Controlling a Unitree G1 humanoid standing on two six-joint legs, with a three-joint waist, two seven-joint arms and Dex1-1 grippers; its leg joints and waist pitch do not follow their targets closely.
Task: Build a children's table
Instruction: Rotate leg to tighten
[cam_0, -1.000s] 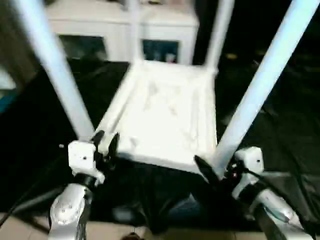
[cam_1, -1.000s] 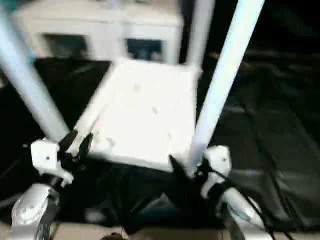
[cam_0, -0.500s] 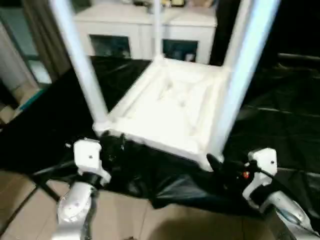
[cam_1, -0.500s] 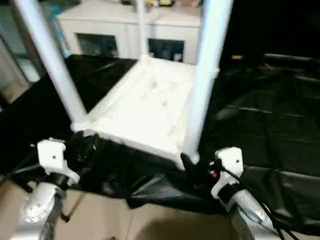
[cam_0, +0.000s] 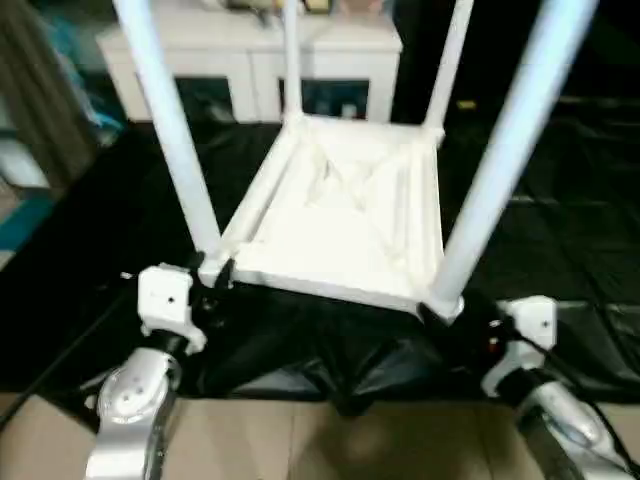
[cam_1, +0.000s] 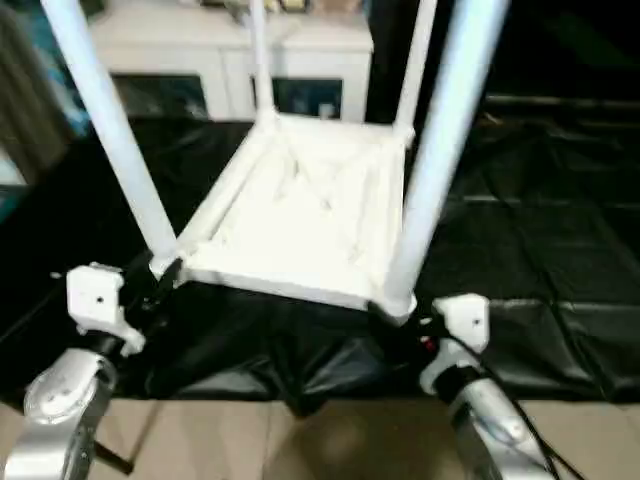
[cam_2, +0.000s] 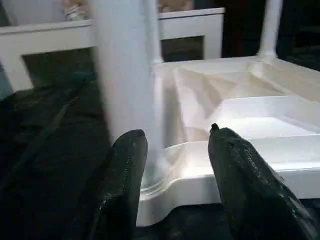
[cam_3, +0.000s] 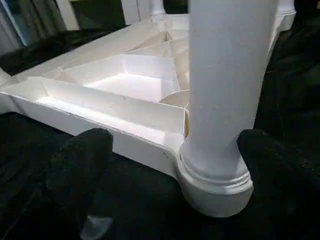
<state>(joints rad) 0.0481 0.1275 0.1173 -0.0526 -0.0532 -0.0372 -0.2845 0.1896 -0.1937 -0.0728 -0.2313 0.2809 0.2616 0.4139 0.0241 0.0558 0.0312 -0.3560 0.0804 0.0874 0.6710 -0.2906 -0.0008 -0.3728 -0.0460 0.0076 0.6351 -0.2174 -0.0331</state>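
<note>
Indoors, beside a work table (cam_0: 90, 250) draped in wrinkled black sheeting, standing on a tan floor (cam_0: 300, 445). Behind the work table, along the room's back, a row of white cabinets (cam_0: 250, 60) with dark openings.

Upside down on the black sheeting, close to the work table's near edge: the children's table (cam_0: 345, 225), ribbed underside up, all four white legs in their corner sockets and rising upward. Near left leg (cam_0: 170, 130) and near right leg (cam_0: 510, 150) tallest in the head views, the two far legs thinner behind them.

At the near left corner of the children's table, the left gripper (cam_2: 175, 165), jaws about half spread, black fingers (cam_2: 125, 185) to either side of the corner socket at the foot of the near left leg; not clamped on anything as far as the wrist view shows, contact with the plastic impossible to tell.

At the near right corner of the children's table, the right gripper (cam_3: 170, 165), jaws spread almost fully, one finger (cam_3: 80, 165) on each side of the rounded socket collar and leg base, gaps visible, nothing pinched.

Both silver forearms (cam_0: 130, 410) reaching up from below the work table's near edge, each toward its own corner of the children's table.
</note>
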